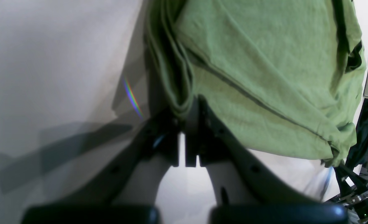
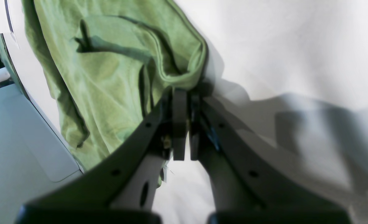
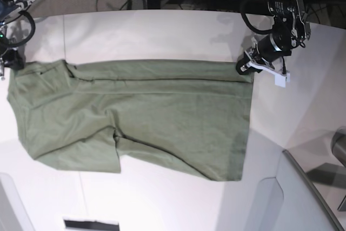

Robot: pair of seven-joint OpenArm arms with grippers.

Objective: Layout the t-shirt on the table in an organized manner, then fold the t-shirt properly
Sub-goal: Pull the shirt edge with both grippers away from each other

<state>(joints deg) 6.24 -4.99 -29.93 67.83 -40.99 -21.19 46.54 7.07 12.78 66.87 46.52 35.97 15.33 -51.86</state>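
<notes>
Olive-green cotton lies spread across the white tabletop [image 3: 162,31]: the t-shirt [image 3: 151,117] is stretched out sideways in the base view, its long axis running left to right, collar and sleeve end toward the left and hem toward the right. It is already folded lengthwise once, with a long crease running just inside its far edge.

Each arm has one far corner. The left claw [image 1: 187,118], on the right of the base view, is closed on a bunched fold of cloth at the hem end; in its wrist view the fabric gathers into the pinch and fans away from it. The right claw [image 2: 184,93], at the far left, is likewise clamped on a rolled edge of the shirt near the shoulder end, the cloth curling over the tips of its jaws.

What the coming move turns on, I judge, is that the garment hangs between the two grips along one straight line, with its whole body lying toward the near side of both claws. Pulling apart along that axis would tauten the far edge; drawing both corners toward the near side would carry it over the body for a fold. Neither arm is better placed; they must travel together or the shirt will skew.
</notes>
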